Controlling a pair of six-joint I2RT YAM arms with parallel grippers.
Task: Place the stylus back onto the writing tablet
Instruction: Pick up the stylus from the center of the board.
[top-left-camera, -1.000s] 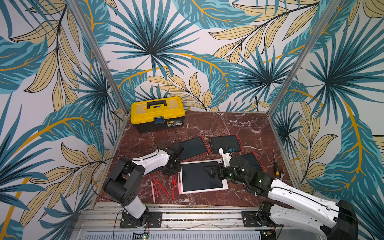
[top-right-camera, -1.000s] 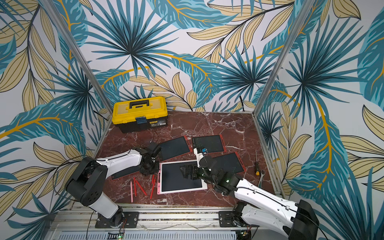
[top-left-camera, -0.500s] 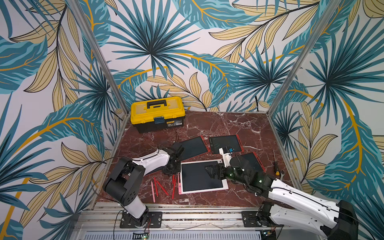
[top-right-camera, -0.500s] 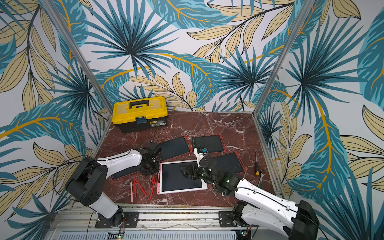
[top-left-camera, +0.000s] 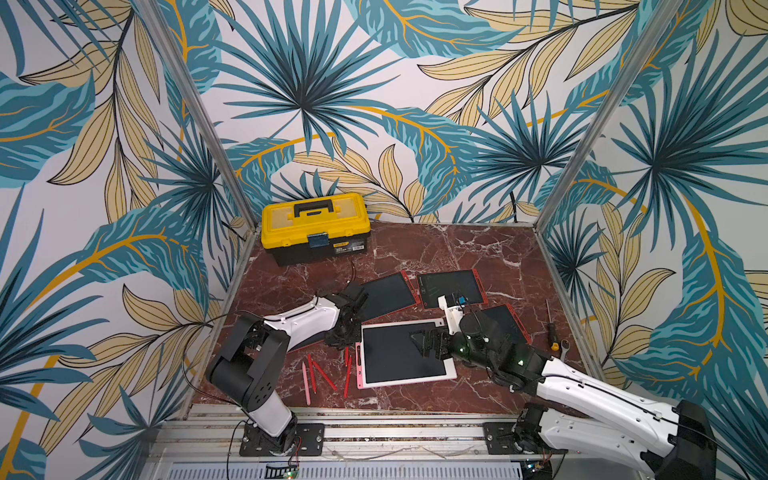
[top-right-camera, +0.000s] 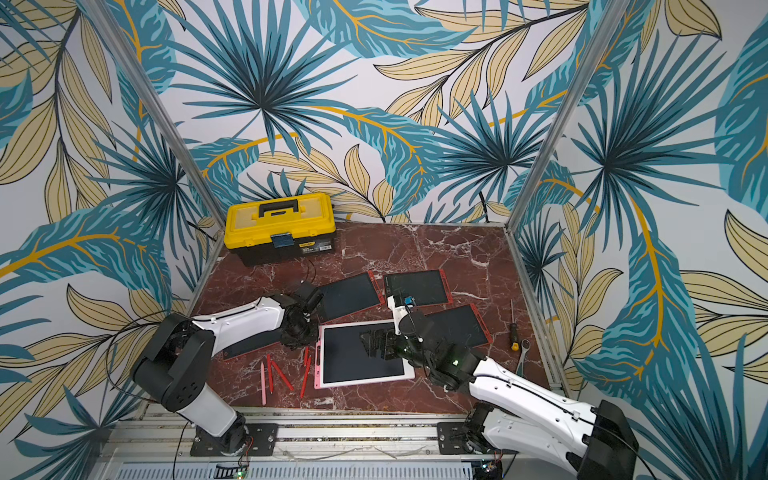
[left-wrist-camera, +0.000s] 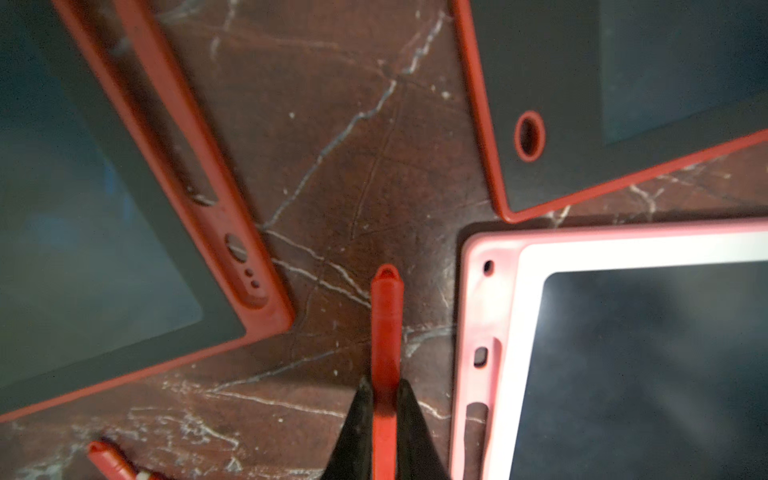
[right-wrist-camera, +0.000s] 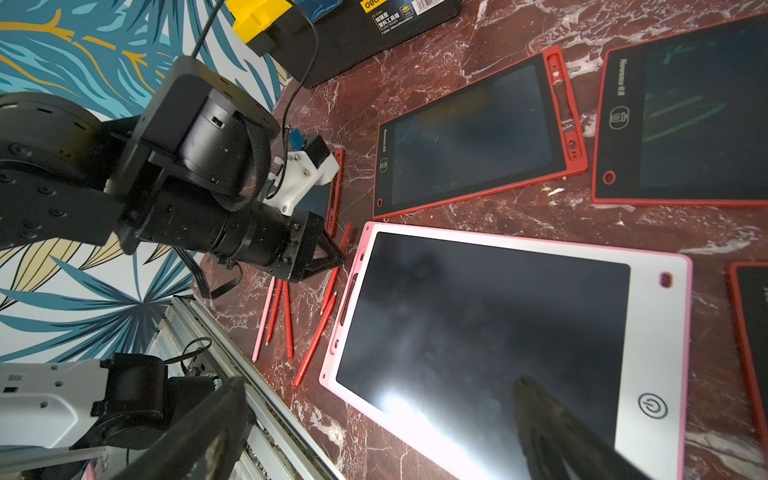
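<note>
Left wrist view shows the left gripper pinching the red stylus between its fingers, just beside the slotted edge of the pink-framed writing tablet. That tablet lies on the bench near the middle of its front edge. The right gripper hangs over its screen, fingers spread wide.

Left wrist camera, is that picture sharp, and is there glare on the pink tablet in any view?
Left wrist view: soft and dim all over, the red stylus in the left end effector blurred. Right wrist view: sharper, a white glare patch on the screen of the pink tablet. Both top views: evenly lit, that screen dark, no glare.
</note>
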